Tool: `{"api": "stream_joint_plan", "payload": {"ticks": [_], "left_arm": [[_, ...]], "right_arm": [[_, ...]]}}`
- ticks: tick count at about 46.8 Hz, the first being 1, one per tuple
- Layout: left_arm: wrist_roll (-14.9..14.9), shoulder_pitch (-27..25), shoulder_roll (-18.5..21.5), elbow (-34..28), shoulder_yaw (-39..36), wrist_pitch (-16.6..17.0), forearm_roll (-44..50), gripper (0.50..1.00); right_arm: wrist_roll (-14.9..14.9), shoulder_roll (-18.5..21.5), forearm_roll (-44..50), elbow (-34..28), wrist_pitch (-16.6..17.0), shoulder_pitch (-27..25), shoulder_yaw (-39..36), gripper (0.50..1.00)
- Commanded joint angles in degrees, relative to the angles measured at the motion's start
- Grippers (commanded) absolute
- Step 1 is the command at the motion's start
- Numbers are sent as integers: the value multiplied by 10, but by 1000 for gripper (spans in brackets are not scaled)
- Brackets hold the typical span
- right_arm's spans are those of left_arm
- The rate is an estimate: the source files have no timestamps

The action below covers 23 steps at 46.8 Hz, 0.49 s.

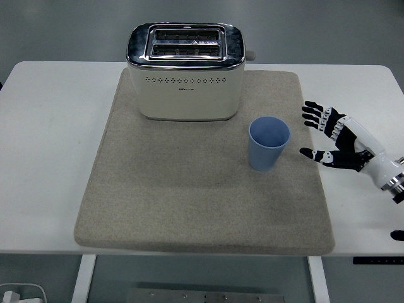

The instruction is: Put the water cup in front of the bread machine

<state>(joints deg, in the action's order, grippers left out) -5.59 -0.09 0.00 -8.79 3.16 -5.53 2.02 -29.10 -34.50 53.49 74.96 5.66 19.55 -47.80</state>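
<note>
A light blue cup (269, 143) stands upright and empty on the grey mat (189, 196), to the right of and slightly nearer than the cream toaster (185, 71), which sits at the mat's far edge. My right hand (325, 136) hovers over the mat's right edge, a short gap to the right of the cup. Its fingers are spread, the palm faces the cup, and it holds nothing. The left arm is out of the picture.
The white table (44, 158) shows bare surface on both sides of the mat. The mat's near half, in front of the toaster, holds nothing. The table's near edge runs along the bottom.
</note>
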Motion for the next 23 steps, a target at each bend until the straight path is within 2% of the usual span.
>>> {"api": "stream_joint_plan", "payload": {"ticks": [1, 23], "left_arm": [[0, 0, 0, 0, 0, 0, 0, 1000], [0, 0, 0, 0, 0, 0, 0, 1000]], "right_arm": [[0, 0, 0, 2, -6, 1, 11, 928], [4, 15, 23, -3, -13, 8, 22, 928]]}}
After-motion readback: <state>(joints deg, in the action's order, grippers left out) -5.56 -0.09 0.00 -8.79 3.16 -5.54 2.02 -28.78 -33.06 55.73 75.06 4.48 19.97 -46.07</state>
